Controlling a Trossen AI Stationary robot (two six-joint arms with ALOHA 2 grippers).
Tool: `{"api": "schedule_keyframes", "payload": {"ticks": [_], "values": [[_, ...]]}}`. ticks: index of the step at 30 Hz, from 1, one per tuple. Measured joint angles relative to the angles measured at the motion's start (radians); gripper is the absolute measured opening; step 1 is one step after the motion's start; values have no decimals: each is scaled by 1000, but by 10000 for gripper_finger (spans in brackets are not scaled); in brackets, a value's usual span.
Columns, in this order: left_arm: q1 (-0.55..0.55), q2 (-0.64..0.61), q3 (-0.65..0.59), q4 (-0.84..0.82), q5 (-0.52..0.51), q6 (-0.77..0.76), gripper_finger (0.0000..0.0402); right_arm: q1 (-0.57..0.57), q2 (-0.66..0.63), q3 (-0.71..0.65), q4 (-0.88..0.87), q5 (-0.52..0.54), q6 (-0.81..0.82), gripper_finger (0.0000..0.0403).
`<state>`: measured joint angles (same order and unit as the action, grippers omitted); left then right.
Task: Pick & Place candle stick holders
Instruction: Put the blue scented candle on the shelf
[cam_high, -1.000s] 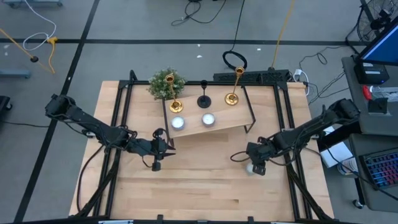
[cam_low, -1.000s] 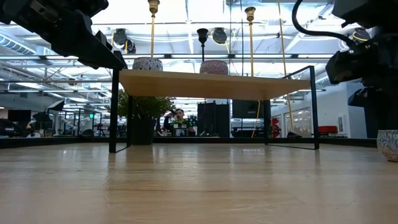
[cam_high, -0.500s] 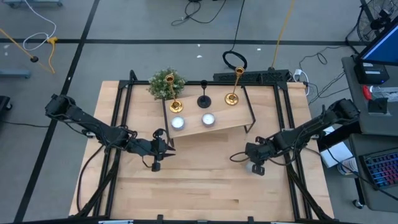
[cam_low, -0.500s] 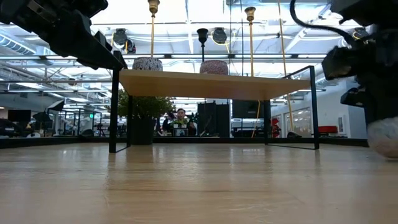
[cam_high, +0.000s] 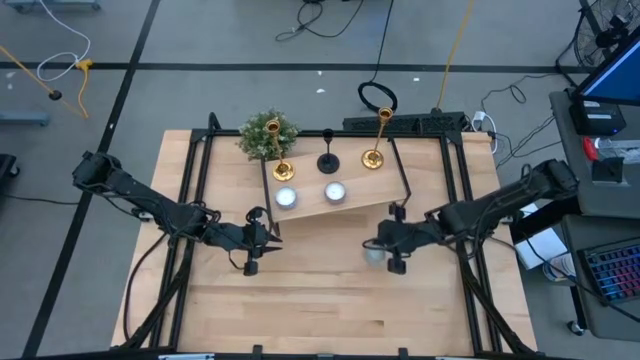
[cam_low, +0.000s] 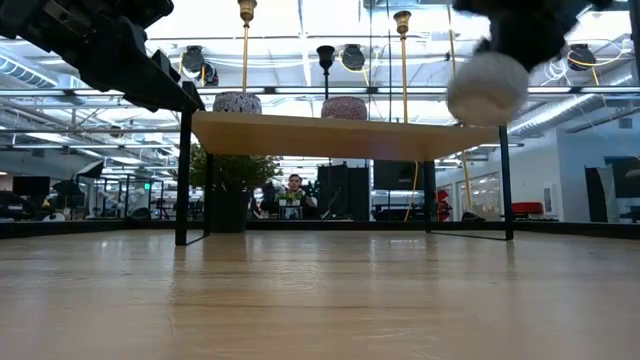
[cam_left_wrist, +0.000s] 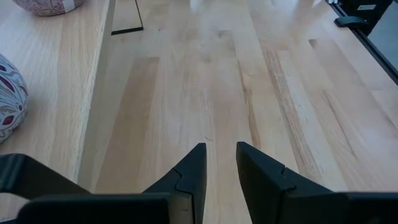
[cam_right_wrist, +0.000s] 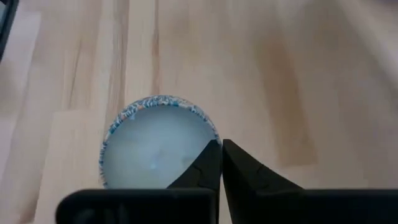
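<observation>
Right gripper (cam_high: 385, 250): fingers pinched together on the rim of a small patterned votive cup (cam_right_wrist: 158, 146), which hangs lifted off the table (cam_high: 330, 310), in front of the shelf's right end.
Left gripper (cam_high: 262, 240): waits at about shelf-top height by the shelf's front left corner, fingers a little apart, holding nothing.
Shelf (cam_high: 352, 205): a wooden riser at the table's back; two more cups (cam_high: 286, 197) sit on its front.
Candlesticks: all three stand upright in a row at the back of the shelf, gold (cam_high: 281, 168), black (cam_high: 328, 160), gold (cam_high: 374, 155); none is touched.
Plant (cam_high: 267, 133): just behind the left gold candlestick.
Doing it well: my judgement is that the cup is bound for the shelf; carry it level, clear the front edge, and set it down apart from the other cups and well short of the thin stems.
Risk: a rim pinch is slight, so a tilt could slip the cup.
Hard to see: the low view shows the cup only as a pale blur and cuts off the gripper above it; the wrist view hides the rim contact behind the fingers.
</observation>
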<state>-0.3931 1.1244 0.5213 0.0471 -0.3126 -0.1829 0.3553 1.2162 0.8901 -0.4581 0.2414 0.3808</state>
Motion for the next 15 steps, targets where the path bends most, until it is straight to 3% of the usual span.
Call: {"api": "schedule_keyframes", "payload": {"ticks": [8,15], "values": [[0,0,0,0,0,1,93,-112,21,240,-230,158,-259,2],[0,0,0,0,0,2,93,-277,21,317,-252,183,-451,2]]}}
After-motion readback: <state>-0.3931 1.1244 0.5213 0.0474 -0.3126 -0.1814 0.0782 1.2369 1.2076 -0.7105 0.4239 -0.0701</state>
